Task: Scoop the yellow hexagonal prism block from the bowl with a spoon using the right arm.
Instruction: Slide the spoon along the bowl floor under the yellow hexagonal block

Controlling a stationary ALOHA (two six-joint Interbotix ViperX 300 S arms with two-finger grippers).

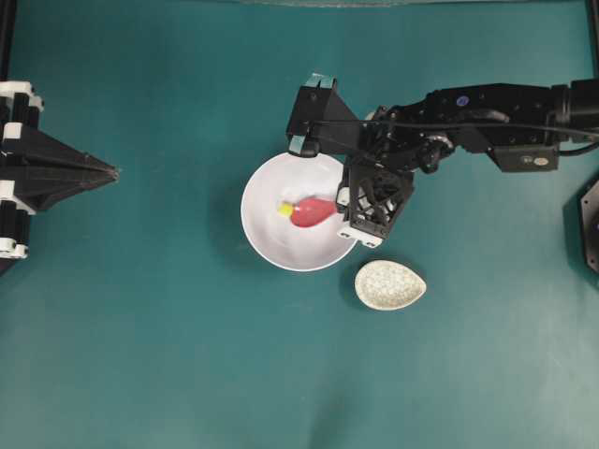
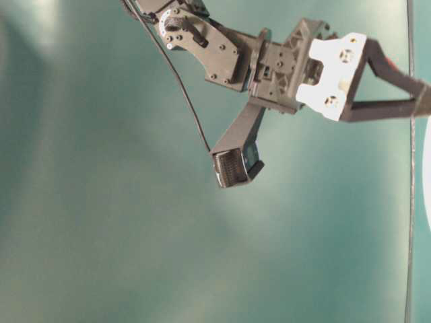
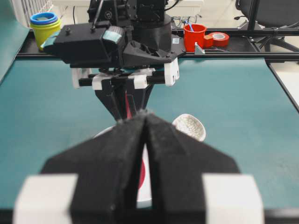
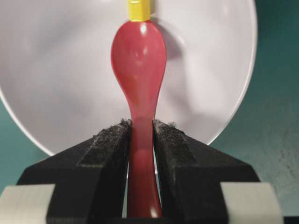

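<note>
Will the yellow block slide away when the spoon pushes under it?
Probably: the block looks tiny and light at the spoon tip. The bowl looks glossy, so it may skid. Flat faces suggest sliding, not rolling.

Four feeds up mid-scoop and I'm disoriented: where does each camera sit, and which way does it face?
Overhead: straight down on bowl, spoon rest, both arms.
Table-level: tilted close-up of right arm; bowl edge far right.
Left wrist: over the shut left gripper, facing the right arm.
Right wrist: along the right gripper clamping the spoon, yellow block at its tip.
Shared: overhead and right wrist show spoon, block, bowl.
</note>
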